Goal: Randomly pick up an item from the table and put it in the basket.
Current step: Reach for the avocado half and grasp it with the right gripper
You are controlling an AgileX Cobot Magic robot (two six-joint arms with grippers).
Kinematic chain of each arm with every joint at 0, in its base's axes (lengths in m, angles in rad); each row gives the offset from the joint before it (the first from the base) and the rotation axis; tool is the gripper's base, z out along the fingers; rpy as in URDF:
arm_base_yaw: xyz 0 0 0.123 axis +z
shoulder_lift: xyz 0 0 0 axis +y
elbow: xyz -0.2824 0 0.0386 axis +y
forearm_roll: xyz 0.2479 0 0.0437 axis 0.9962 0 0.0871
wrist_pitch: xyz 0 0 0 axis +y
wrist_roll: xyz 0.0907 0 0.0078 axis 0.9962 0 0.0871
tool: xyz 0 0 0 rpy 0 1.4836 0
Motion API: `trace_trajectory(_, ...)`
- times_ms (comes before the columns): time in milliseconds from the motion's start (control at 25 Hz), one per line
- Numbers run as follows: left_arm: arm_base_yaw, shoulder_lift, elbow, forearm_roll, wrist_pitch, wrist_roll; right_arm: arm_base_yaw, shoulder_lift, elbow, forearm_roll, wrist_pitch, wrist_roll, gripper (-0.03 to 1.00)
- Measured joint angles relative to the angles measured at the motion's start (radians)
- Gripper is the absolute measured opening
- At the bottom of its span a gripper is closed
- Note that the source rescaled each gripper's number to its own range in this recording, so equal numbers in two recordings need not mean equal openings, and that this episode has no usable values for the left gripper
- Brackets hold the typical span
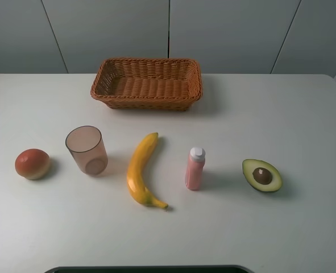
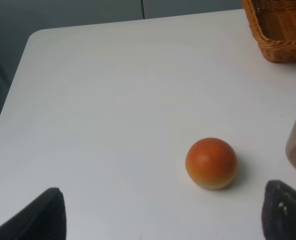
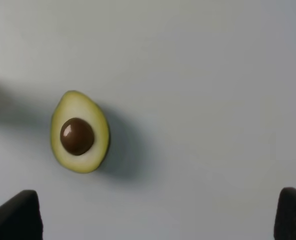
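Seen from high, the halved avocado (image 1: 262, 175) lies pit-up on the table (image 1: 304, 114), far right, well apart from the basket (image 1: 146, 83). In the left wrist view the left gripper (image 2: 163, 217) gapes empty near an orange-red fruit (image 2: 211, 163). In the right wrist view the right gripper (image 3: 155, 217) gapes empty, not touching the halved avocado.

On table (image 2: 112, 100) — orange-red fruit (image 2: 211, 163), basket (image 2: 280, 30) apart

Grey wall panels (image 1: 224, 34) behind white table (image 1: 281, 114), thin dark seams (image 1: 169, 28) between panels. Table corners rounded. Light soft, even; shadows faint, falling rightward.
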Motion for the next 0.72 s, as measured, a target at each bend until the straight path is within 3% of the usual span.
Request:
trace_trajectory(200, 0.000, 0.000, 0.000, 0.000, 0.000, 0.000, 0.103, 0.211, 0.000, 0.022, -0.037, -0.080, 1.00)
trace_trajectory(400, 0.000, 0.000, 0.000, 0.000, 0.000, 0.000, 0.250, 0.409, 0.000, -0.010, -0.164, -0.025, 1.00)
trace_trajectory(720, 0.000, 0.000, 0.000, 0.000, 0.000, 0.000, 0.350, 0.667, 0.022, -0.002, -0.319, 0.007, 1.00)
